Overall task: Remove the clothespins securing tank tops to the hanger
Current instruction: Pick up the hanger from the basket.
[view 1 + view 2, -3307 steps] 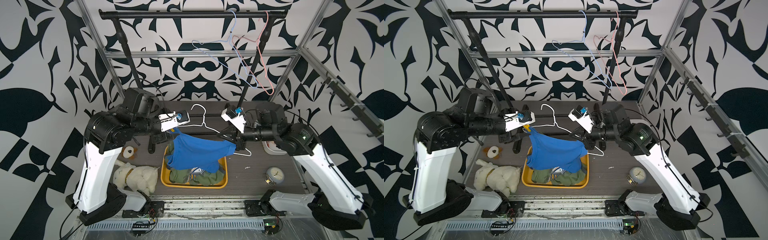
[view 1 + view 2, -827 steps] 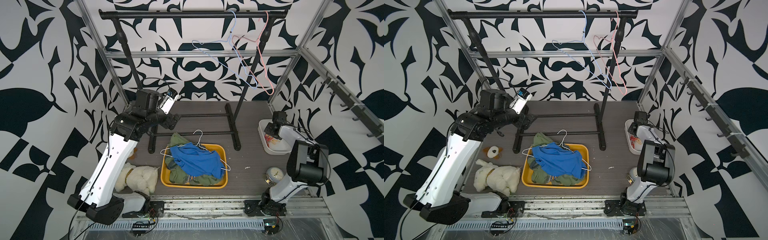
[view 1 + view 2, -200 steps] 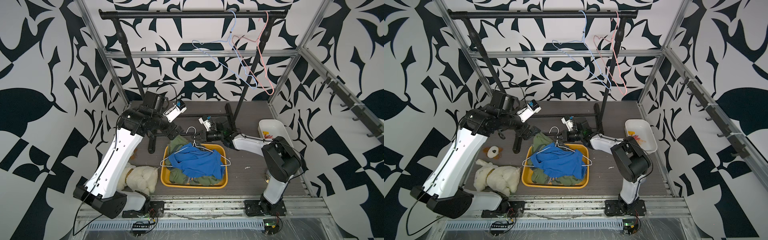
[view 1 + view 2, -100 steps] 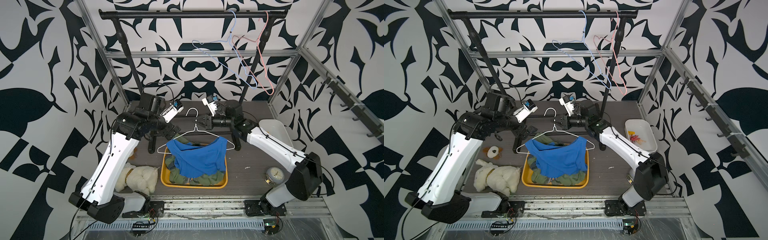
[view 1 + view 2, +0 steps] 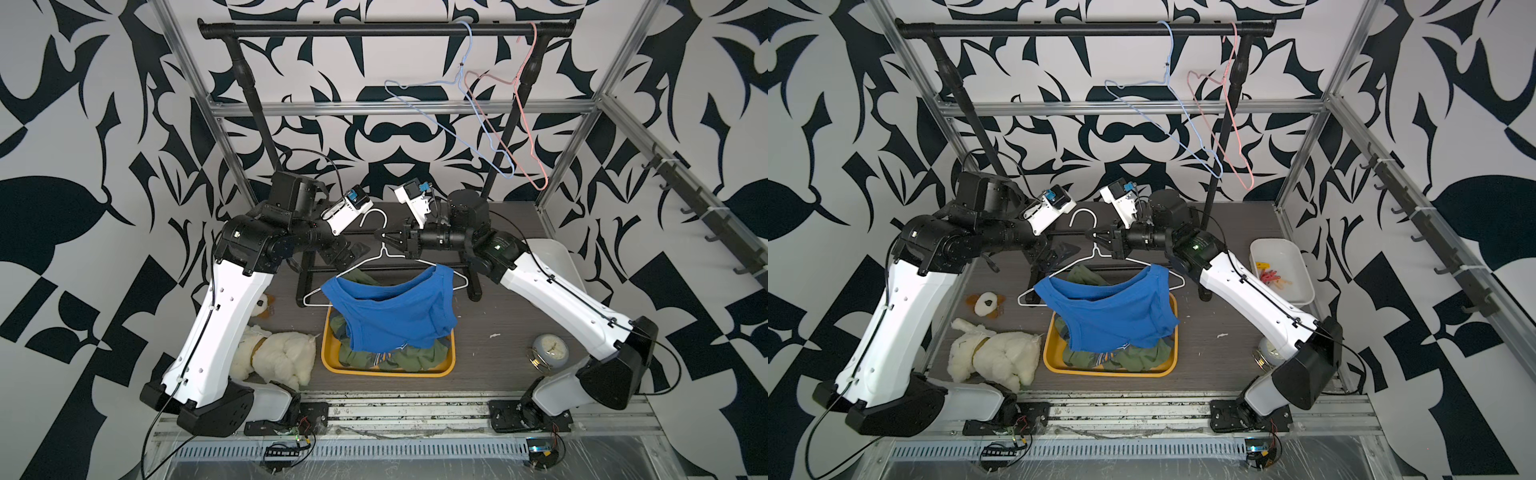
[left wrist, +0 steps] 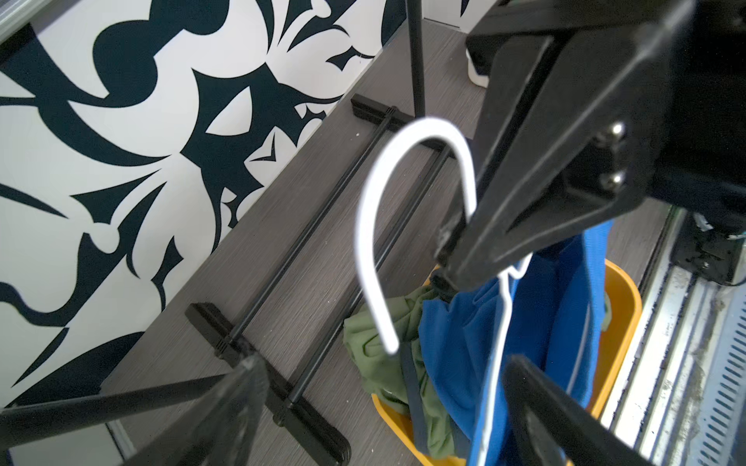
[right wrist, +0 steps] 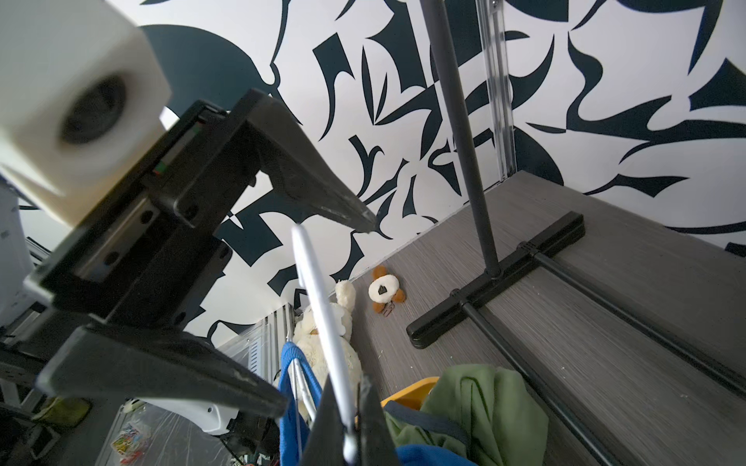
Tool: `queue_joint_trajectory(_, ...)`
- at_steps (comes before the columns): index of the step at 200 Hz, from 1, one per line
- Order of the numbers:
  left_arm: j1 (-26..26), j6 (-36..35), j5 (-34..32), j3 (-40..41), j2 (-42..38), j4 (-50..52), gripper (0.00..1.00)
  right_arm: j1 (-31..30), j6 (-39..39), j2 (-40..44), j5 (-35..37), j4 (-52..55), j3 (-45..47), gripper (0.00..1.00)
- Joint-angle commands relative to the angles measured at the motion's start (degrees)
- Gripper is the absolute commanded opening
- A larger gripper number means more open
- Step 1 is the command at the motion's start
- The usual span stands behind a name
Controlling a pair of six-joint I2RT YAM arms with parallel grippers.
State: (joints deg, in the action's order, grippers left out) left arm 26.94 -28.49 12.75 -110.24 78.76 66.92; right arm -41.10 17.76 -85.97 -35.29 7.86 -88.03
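In both top views my right gripper (image 5: 384,240) is shut on the neck of a white wire hanger (image 5: 376,216), holding it up over the yellow tray (image 5: 388,371). A bright blue tank top (image 5: 395,309) hangs from that hanger; olive green tank tops (image 5: 1133,357) lie bunched in the tray below. My left gripper (image 5: 349,254) stands open just left of the hook, holding nothing. In the right wrist view the shut fingers (image 7: 327,427) pinch the hanger wire (image 7: 319,298). Coral and yellow clothespins (image 5: 1273,276) lie in a white bin (image 5: 1304,291) at the right.
A black garment rack (image 5: 382,30) stands at the back with a blue (image 5: 449,129) and a pink wire hanger (image 5: 528,166) on its bar; its foot bars run behind the tray. A white plush dog (image 5: 276,353), a small plush (image 5: 986,303) and a clock (image 5: 549,351) lie on the floor.
My right gripper has lifted the white hanger and blue tank top up out of the tray. The left gripper stays open beside the hook.
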Motion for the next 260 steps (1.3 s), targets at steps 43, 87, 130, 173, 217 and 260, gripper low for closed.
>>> queue_joint_trajectory(43, -0.3, -3.37, 9.56, -1.5, -0.67, 7.47, 0.93, -1.71, -3.69, 0.73, 5.6, -2.85, -7.42, 0.0)
queue_joint_trajectory(87, -0.31, -4.03, 9.67, -1.96, -0.58, 7.42, 0.91, -2.39, -3.43, 0.84, 2.53, -2.68, -9.88, 0.0)
queue_joint_trajectory(130, -0.3, -4.59, 9.88, -3.52, -0.73, 8.03, 0.81, -3.19, -3.94, 2.72, 1.8, -2.67, -9.6, 0.0)
queue_joint_trajectory(173, -0.31, -4.91, 12.23, -4.17, -1.07, 9.57, 0.49, -3.9, -4.83, 3.87, 2.59, -2.93, -9.86, 0.0)
queue_joint_trajectory(217, -0.31, -5.72, 13.45, -4.41, -2.01, 11.18, 0.38, -4.66, -5.1, 3.86, 3.03, -4.68, -10.14, 0.0)
queue_joint_trajectory(260, -0.3, -5.61, 13.12, -5.5, -2.3, 11.58, 0.05, -5.52, -5.63, 3.31, 3.47, -4.49, -10.79, 0.0)
